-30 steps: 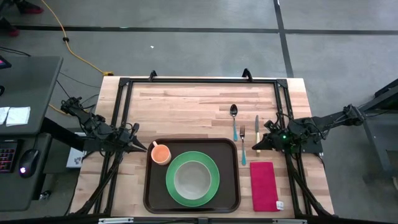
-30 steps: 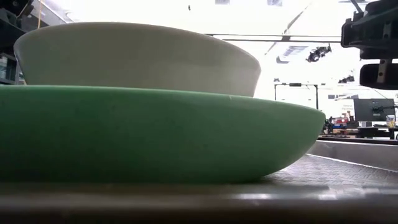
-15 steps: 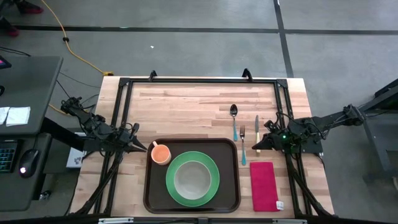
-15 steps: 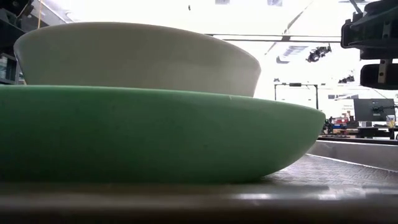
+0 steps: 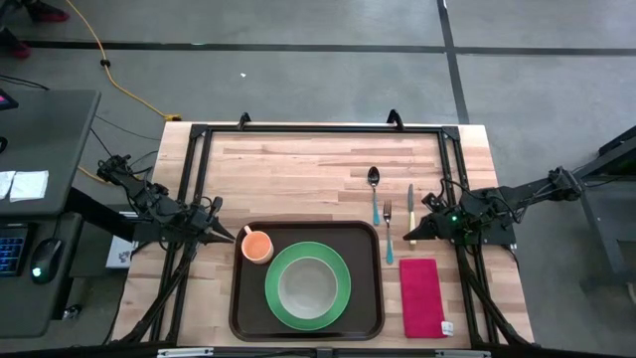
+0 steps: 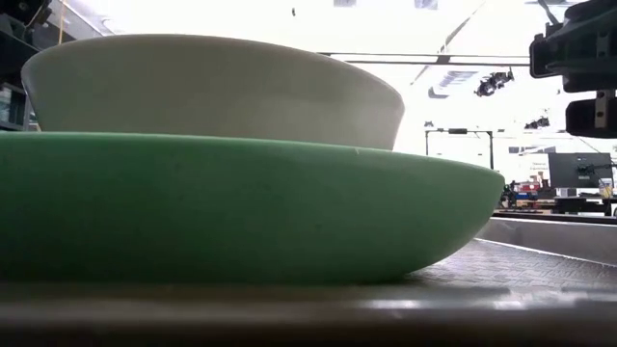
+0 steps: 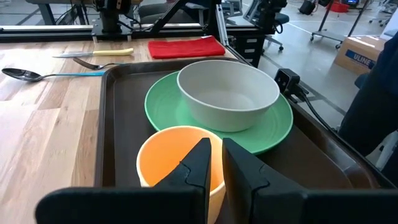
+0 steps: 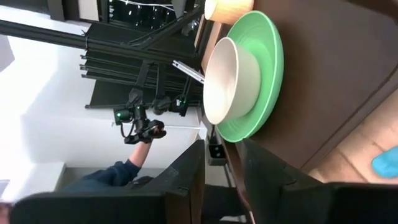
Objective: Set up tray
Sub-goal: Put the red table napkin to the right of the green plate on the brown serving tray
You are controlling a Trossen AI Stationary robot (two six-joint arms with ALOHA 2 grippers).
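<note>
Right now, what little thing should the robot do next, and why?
Probably the right gripper should dip to the knife beside it. The tray already holds the green plate, white bowl and orange cup, while fork, spoon, knife and red napkin lie outside it on the table.

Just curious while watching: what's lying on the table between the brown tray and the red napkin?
From above, only the fork lies between the tray and the napkin, by the tray's far corner; lower down, bare wood.

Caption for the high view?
Tray holds cup, bowl on plate; both arms wait at the table's sides.
</note>
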